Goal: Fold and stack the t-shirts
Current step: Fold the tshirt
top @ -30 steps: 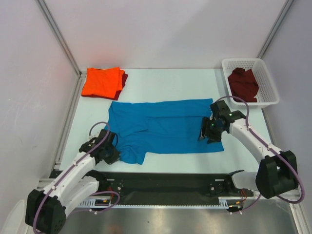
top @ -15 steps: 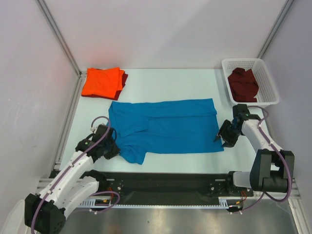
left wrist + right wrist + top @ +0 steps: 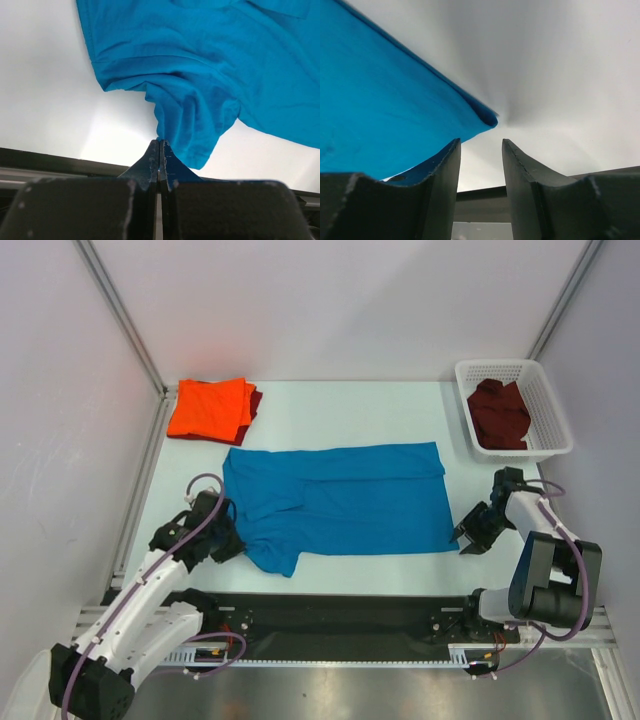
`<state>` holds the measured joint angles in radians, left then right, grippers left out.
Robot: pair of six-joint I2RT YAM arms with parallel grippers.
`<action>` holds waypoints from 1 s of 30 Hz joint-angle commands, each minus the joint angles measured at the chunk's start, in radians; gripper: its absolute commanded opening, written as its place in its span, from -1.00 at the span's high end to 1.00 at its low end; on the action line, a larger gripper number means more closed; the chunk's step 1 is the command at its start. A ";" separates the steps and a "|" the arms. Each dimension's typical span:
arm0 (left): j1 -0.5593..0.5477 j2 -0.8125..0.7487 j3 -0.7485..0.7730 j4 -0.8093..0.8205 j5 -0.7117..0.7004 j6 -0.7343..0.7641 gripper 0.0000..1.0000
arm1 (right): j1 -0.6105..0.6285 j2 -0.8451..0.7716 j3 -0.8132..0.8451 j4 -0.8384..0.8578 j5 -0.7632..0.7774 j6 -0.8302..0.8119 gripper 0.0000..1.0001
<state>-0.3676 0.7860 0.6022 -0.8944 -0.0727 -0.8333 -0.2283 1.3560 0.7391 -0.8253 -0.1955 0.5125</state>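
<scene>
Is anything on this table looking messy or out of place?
Only the blue t-shirt: its near-left corner is bunched and wrinkled where the jaws of the left arm are shut on it, while the rest lies fairly flat. The orange t-shirt looks neatly folded.
</scene>
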 commanded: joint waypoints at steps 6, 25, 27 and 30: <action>-0.005 -0.004 0.065 -0.021 -0.036 0.040 0.99 | -0.008 0.008 -0.026 0.071 0.019 0.058 0.20; -0.005 -0.116 0.103 -0.123 -0.058 -0.006 0.99 | 0.003 0.054 -0.026 0.031 0.007 0.060 1.00; -0.005 -0.143 0.114 -0.162 -0.062 -0.038 1.00 | 0.007 0.039 -0.014 0.012 0.002 0.050 1.00; -0.005 -0.172 0.125 -0.184 -0.050 -0.061 0.99 | 0.018 0.005 0.011 -0.037 0.002 0.041 1.00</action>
<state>-0.3683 0.6434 0.6762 -1.0306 -0.1101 -0.8501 -0.2195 1.4078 0.7128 -0.7952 -0.1829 0.5663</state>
